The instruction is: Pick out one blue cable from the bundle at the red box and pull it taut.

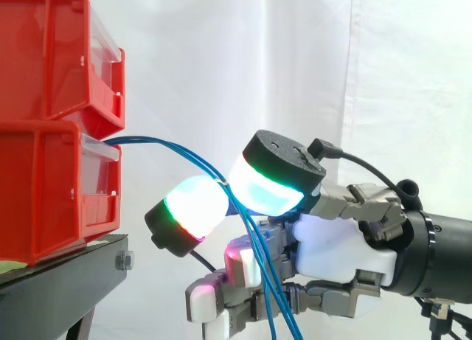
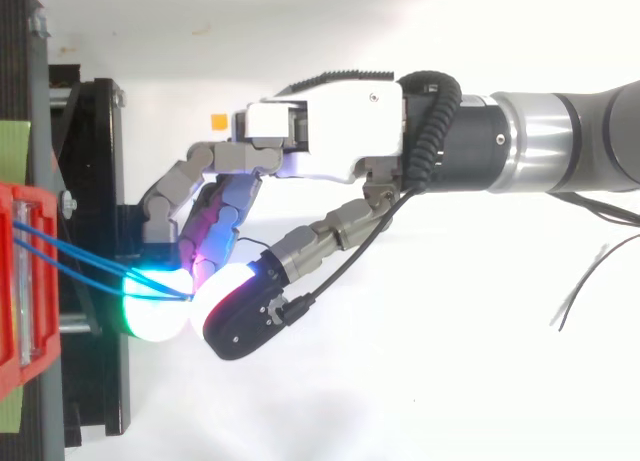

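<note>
Pinching the blue cables [image 1: 147,141] between two glowing pads [image 1: 193,203], my hand [image 1: 332,251] is clamped on them just off the front of the lower red bin [image 1: 44,200]. In the side view that bin lies at 9 o'clock from the pinch, under a second red bin [image 1: 44,52], both on the black stand [image 1: 66,281]. I hold this close to the bin because the strands fan out there and can be told apart. Even so, two strands run into the pinch, and I cannot tell whether I have one or both. From the pinch they climb toward 10 o'clock in a soft arc to the bin, so I judge them slack, not yet taut. The loose ends drop toward 5 o'clock past my palm. Tightening would mean drawing away toward 3 o'clock. I can read no brand, label or writing. The clear strip on the bin front looks blank.
</note>
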### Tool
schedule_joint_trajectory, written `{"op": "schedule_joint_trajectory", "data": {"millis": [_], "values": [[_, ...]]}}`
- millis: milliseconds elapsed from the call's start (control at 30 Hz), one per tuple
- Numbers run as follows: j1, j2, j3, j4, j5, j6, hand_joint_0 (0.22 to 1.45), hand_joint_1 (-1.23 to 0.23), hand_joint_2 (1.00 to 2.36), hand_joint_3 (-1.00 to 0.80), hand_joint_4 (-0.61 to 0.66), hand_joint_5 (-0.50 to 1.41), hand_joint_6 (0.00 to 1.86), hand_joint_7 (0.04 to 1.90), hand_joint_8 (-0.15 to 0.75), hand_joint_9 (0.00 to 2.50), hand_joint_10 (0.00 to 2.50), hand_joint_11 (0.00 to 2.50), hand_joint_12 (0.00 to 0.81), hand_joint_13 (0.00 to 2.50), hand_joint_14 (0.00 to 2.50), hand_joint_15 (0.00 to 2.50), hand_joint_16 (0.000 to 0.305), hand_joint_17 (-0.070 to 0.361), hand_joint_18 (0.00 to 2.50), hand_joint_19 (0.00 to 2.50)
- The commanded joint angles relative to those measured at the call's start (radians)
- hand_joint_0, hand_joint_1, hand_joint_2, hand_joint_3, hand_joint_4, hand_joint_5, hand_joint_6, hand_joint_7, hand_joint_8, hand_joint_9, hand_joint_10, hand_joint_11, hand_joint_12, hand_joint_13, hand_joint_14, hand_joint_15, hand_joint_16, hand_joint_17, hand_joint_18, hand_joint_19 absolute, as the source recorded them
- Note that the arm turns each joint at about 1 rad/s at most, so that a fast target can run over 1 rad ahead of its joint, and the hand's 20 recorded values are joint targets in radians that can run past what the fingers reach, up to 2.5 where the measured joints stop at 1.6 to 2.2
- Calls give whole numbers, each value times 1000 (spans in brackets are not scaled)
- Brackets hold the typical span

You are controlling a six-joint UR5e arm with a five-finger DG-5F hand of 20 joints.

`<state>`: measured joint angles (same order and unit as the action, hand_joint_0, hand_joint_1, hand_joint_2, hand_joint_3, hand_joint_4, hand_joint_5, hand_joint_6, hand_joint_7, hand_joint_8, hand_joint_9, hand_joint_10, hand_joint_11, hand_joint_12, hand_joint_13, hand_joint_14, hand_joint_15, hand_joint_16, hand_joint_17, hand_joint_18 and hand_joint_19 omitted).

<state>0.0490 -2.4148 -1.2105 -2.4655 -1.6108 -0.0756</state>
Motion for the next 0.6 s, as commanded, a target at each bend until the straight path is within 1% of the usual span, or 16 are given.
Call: {"op": "schedule_joint_trajectory", "data": {"millis": [0, 67, 133, 167, 400, 567], "values": [[-6, 2, 17, -20, -17, -1, 649, -773, 1020, -247, -118, -101, 933, 660, 273, 1124, 21, 583, 317, 848, 18, 428, 42, 95, 660, 561], [-11, 2, 40, -67, -24, -3, 658, -791, 1019, -266, -132, -102, 933, 671, 269, 1134, 23, 601, 313, 853, 18, 430, 42, 95, 668, 551], [-11, 2, 48, -84, -27, -4, 667, -805, 1018, -286, -143, -101, 935, 666, 269, 1144, 23, 605, 313, 857, 18, 432, 42, 94, 672, 561], [-14, 3, 60, -110, -32, -7, 672, -809, 1017, -299, -146, -102, 935, 683, 273, 1147, 21, 612, 313, 858, 18, 430, 41, 93, 680, 557], [-12, 3, 63, -115, -32, -10, 695, -810, 1009, -403, -166, -102, 944, 666, 263, 1161, 23, 622, 306, 875, 20, 436, 41, 93, 693, 548], [-14, 2, 65, -115, -32, -10, 683, -816, 1004, -459, -140, -102, 948, 645, 266, 1177, 23, 619, 303, 877, 18, 438, 41, 92, 706, 557]]}}
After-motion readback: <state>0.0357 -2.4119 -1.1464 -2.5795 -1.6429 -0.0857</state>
